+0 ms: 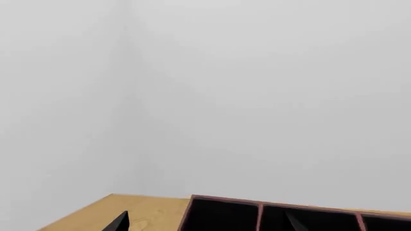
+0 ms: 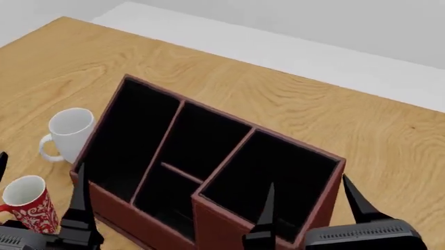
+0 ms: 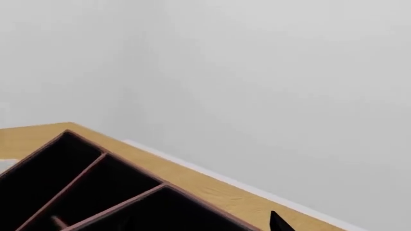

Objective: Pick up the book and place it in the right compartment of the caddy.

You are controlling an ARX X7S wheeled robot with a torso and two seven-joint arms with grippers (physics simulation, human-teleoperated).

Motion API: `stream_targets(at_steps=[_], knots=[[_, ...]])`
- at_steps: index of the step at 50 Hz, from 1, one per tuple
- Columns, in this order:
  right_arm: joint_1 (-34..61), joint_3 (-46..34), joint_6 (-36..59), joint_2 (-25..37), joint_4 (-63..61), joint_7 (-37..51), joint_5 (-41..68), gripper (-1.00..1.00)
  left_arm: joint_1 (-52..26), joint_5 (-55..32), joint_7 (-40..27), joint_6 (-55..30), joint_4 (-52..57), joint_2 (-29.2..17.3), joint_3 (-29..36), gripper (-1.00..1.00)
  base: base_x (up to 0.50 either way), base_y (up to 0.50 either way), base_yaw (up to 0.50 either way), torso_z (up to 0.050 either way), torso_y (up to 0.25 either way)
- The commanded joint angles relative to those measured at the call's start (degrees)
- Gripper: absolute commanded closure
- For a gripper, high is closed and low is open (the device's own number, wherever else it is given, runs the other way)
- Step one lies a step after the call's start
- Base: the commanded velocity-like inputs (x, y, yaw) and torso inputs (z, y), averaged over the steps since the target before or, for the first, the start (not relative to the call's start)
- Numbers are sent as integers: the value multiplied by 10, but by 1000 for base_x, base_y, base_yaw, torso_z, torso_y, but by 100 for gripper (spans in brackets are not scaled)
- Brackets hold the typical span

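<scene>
Fingers of the left gripper [image 2: 41,187] stand wide apart at the bench's [image 2: 334,120] near edge, holding nothing: one black tip shows at the head view's left border, the other [image 2: 81,195] rises just in front of the caddy's [image 2: 104,127] near left corner. Between them sits a red patterned mug [image 2: 26,200], and just beyond it a white mug [image 2: 70,133] stands beside the caddy's left wall. That reddish-brown caddy lies at an angle in the middle of the bench, its long narrow section at the left, the split middle sections next, and the right compartment [image 2: 268,172] at the near right corner, black-lined with nothing visible in it. Over that compartment's near wall the right gripper [image 2: 313,200] hangs, its two fingers [image 2: 268,205] also spread wide and empty, one tip over the compartment, the other past its right wall. No book shows in any view; both wrist views catch only caddy rim, bench edge and pale wall.
</scene>
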Motion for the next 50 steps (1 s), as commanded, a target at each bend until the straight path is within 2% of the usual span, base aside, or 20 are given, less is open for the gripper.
stream_targets(at_steps=[1,13,22,33,37,38,50], knots=[[2,-2,-6,1,6,1,3,-100,-3,-4,-2,1,-5,-2,1,-100,0,0,500,0,0],[3,-4,-14,3,9,-3,10,-100,-2,-6,-7,-5,4,-6,2,-100,0,0,500,0,0],[6,-15,-27,13,5,-45,44,-100,-3,-8,-7,3,-3,-7,3,-100,-2,-104,0,0,0],[2,-11,-30,12,7,-27,33,-100,-1,-9,-12,-1,5,-11,4,-100,20,-524,0,0,0],[8,-17,6,12,4,0,7,-100,-1,-11,-12,1,3,-11,3,-100,-4,12,2,0,0],[15,-29,34,14,2,14,-14,-100,-1,-10,-13,1,4,-11,4,-100,0,0,500,0,0],[10,-24,10,14,0,1,6,-100,-2,-14,-15,1,4,-14,4,-100,0,0,500,0,0]])
